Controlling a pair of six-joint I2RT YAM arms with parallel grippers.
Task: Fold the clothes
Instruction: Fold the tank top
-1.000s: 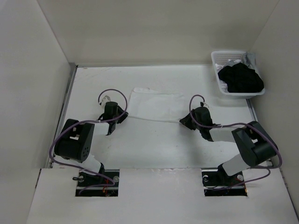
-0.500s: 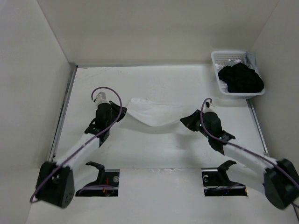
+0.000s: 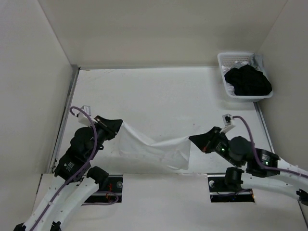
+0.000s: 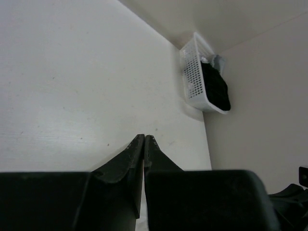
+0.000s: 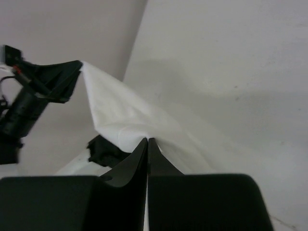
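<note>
The clothes [image 3: 154,149], a thin white garment, hang stretched between my two grippers above the near half of the table, and the lower edge sags toward the front. My left gripper [image 3: 119,124] is shut on the garment's left corner. In the left wrist view the left gripper [image 4: 145,136] shows closed jaws with almost no fabric visible. My right gripper [image 3: 192,138] is shut on the right corner. The right wrist view shows the right gripper [image 5: 147,140] pinching the white cloth [image 5: 130,120], which runs across to the left gripper [image 5: 72,77].
A white basket [image 3: 222,61] holding a black garment [image 3: 248,81] sits at the far right corner, and the basket [image 4: 192,72] also shows in the left wrist view. Walls enclose the table on the left, back and right. Both arm bases are at the near edge.
Both grippers closed on the garment's corners, lifted it off the table and drew it toward the near edge. The cloth now hangs between them instead of lying flat.
</note>
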